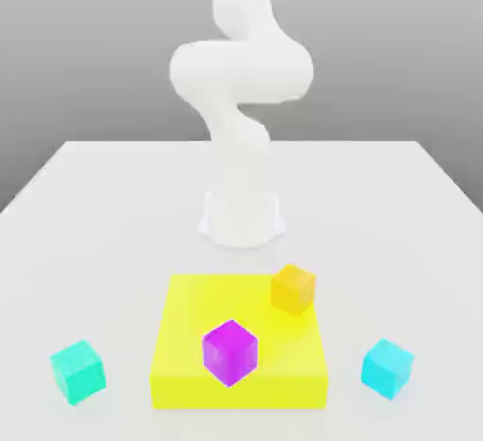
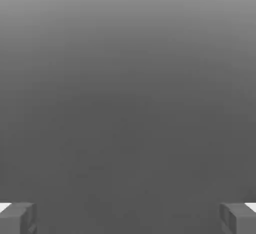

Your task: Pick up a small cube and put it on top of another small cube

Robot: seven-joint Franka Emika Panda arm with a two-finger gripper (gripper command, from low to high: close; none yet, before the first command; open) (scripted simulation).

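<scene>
Your turquoise cube (image 1: 77, 370), the greener of the two small ones, sits on the white tabletop (image 1: 104, 203) at the exterior view's left, just off the left edge of the yellow slab (image 1: 240, 368) and not touching it. Nothing rests on it and nothing holds it. Its partner, the sky-cyan cube (image 1: 388, 367), bluer and lighter, sits on the tabletop at the exterior view's right, just off the slab's right edge, at about the same depth. The two are well apart, with the slab lying between them.

On the slab you have two more small cubes: a magenta cube (image 1: 229, 352) close to the slab's front edge, turned so one corner faces the camera, and an orange cube (image 1: 292, 289) at the slab's far right corner, appearing to sit partly over the edge.

Behind the slab you see the white arm (image 1: 241, 99) rising from its round base on the tabletop, curving upward and leaving the exterior view at the top.

In the hand view, your hand (image 2: 128, 218) is released: its two grey fingertips (image 2: 18, 218) stand at opposite sides of the picture, spread wide with nothing between them, and plain grey background lies beyond them
</scene>
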